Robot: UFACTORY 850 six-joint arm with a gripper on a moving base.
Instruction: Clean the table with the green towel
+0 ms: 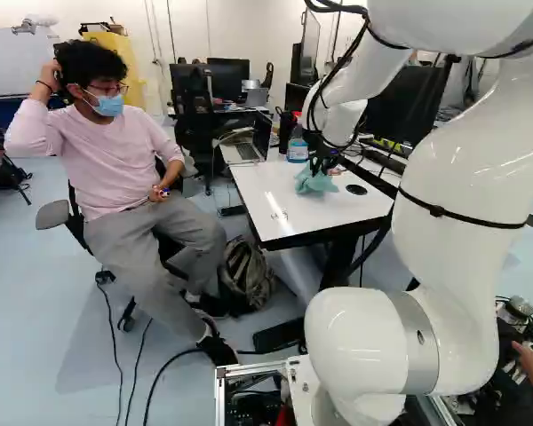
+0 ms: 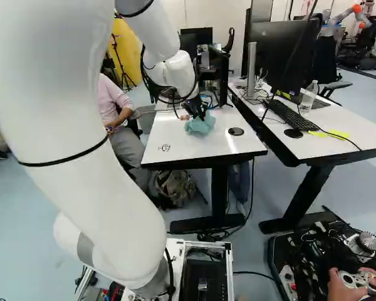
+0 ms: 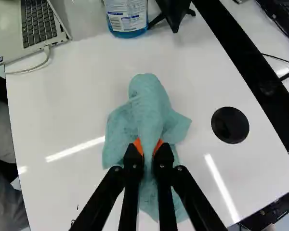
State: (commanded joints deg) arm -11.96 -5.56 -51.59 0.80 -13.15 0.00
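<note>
**Green towel (image 3: 147,103) pinched in the gripper (image 2: 202,114) at the counter (image 3: 62,115)**

The towel lies bunched between the 2 orange finger pads (image 3: 158,146). 1 rounded fold bulges ahead of the fingertips, and loose cloth spreads to both sides and under the fingers, over the white counter top.

The 2 fingers stand narrowly apart in the wrist view, pressing a ridge of towel from 2 sides.

The white arm (image 1: 462,169) rises from its joint at the foot of the base views, bends, and reaches forward over the counter, its wrist angled down to the cloth.

Beyond the towel stand a bottle of blue liquid (image 3: 127,19) and an open laptop (image 3: 36,24); a round black disc (image 3: 230,125) sits beside it.
</note>
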